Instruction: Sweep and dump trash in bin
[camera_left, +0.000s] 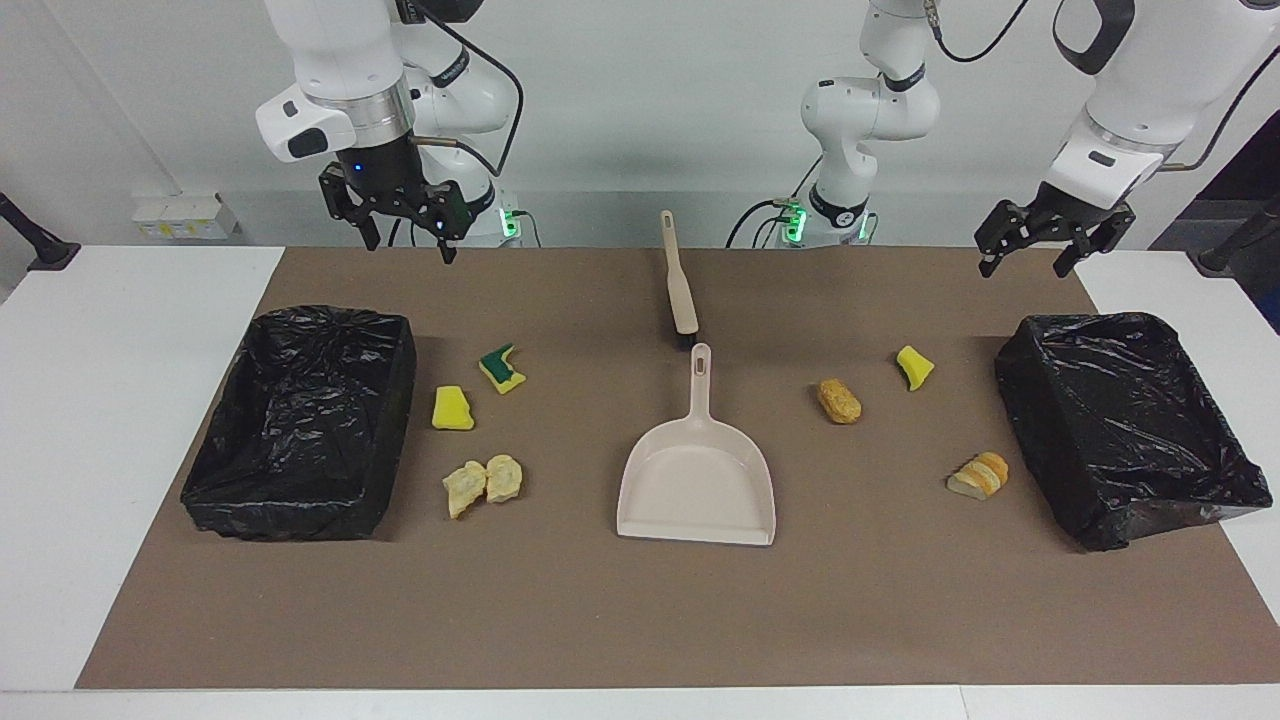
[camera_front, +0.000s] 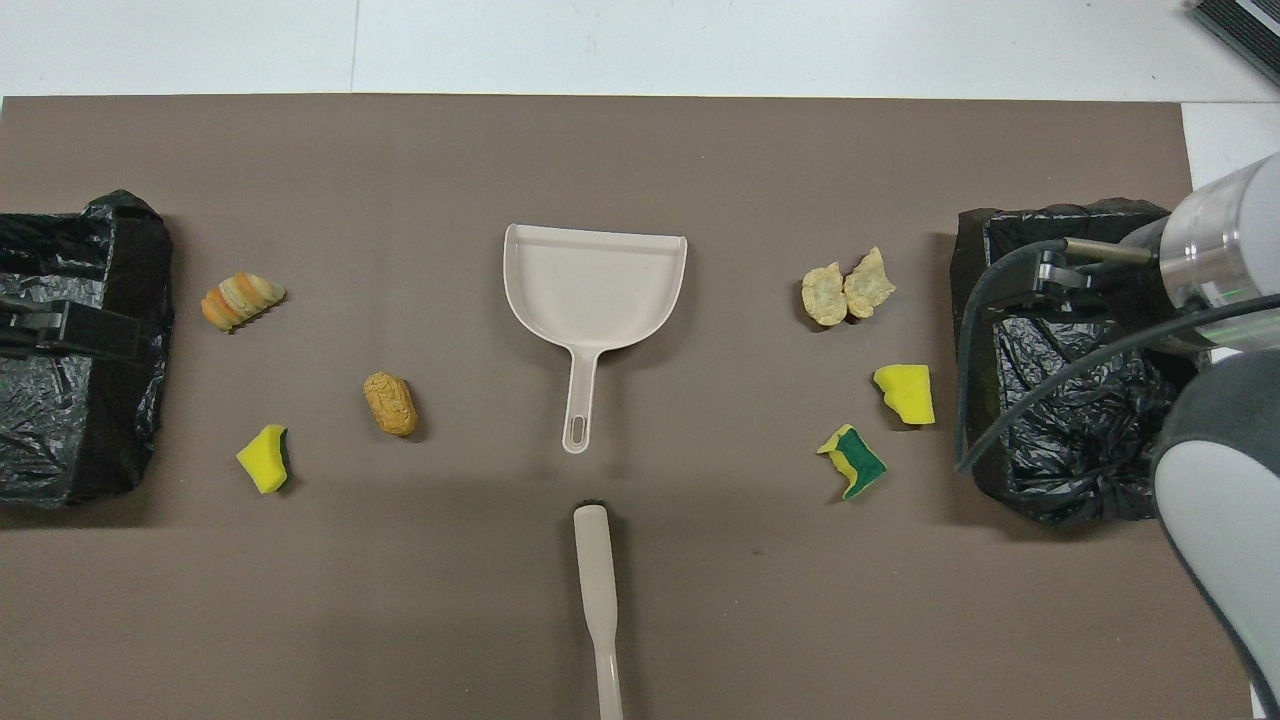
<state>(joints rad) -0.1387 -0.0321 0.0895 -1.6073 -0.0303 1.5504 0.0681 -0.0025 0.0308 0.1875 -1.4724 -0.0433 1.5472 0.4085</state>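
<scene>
- Currently both grippers are held raised over the two ends of the brown mat (camera_left: 640, 620), nothing gripped: the right gripper (camera_left: 410, 246) toward the right arm's end, the left gripper (camera_left: 1022, 262) toward the left arm's end, each with its jaws spread.
- Nearest the robots, at mid-table, one beige brush (camera_left: 683, 290) is laid, untouched; its head lies just beside the handle tip of the one beige dustpan (camera_left: 697, 480), so the pan could be nudged askew when the brush is gripped.
- Seven scraps of trash are counted, all on the mat, none binned: three sponge bits, four bread-like chunks.
- Toward the right arm's end: green-topped sponge (camera_left: 502, 368), yellow sponge (camera_left: 452, 409), two touching crumbly chunks (camera_left: 484, 484).
- Toward the left arm's end: yellow sponge wedge (camera_left: 914, 367), brown roll (camera_left: 839, 400), striped slice (camera_left: 979, 475).
- Being light, scraps could be flicked past the pan, and an unheld pan could be pushed along.
- Two black-lined bins (camera_left: 395, 400) (camera_left: 1020, 400) are set at the ends; loose liner could be snagged during dumping.
</scene>
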